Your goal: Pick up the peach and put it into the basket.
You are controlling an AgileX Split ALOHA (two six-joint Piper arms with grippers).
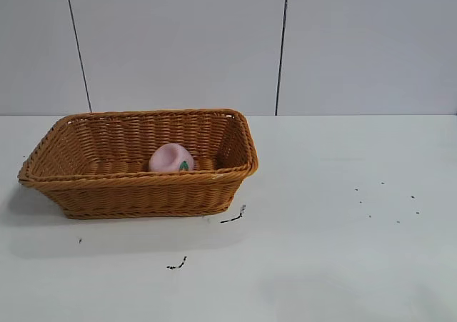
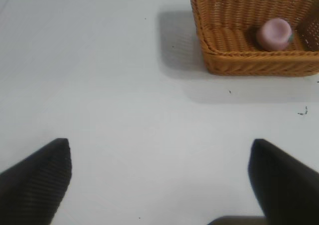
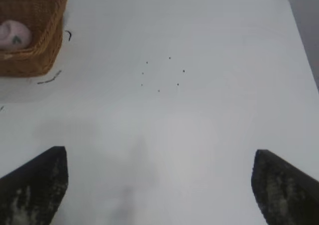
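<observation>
My own arms never show from outside, each wrist view cuts my fingers (image 2: 37, 182) off at the edge, the basket (image 1: 143, 193) wall hides the peach's (image 1: 170, 157) underside — and the table's dark specks (image 1: 389, 200) are too small to name.

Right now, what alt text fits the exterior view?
A peach lies inside a basket on the left part of a white table, against a pale panelled wall. No arm or gripper shows; a few dark specks mark the table.
</observation>
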